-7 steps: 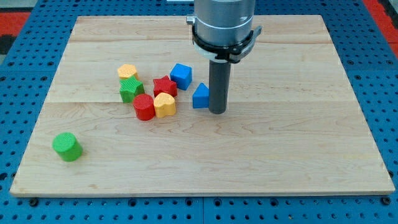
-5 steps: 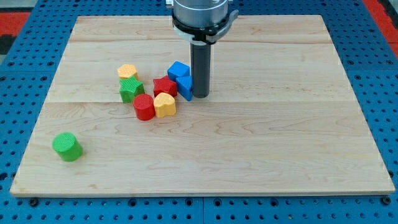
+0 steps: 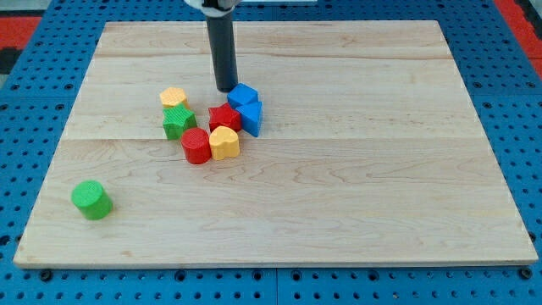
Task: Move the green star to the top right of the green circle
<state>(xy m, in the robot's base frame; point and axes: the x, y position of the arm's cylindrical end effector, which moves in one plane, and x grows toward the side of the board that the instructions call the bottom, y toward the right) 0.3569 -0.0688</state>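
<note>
The green star [image 3: 178, 121] lies in a cluster of blocks left of the board's middle, just below a yellow block [image 3: 174, 97]. The green circle [image 3: 91, 199] stands alone near the board's bottom left corner. My tip [image 3: 226, 88] is at the top of the cluster, just up and left of the blue cube [image 3: 243, 96], to the right of and above the green star, with a gap between them.
A red star [image 3: 224, 117], a red cylinder [image 3: 196, 145], a yellow block [image 3: 224, 142] and a blue triangle [image 3: 251, 117] crowd right of the green star. The wooden board [image 3: 381, 169] ends in a blue pegboard surround.
My tip moved left and up, from right of the blue triangle to above the cluster. The blue triangle was pushed left, up against the red star and blue cube.
</note>
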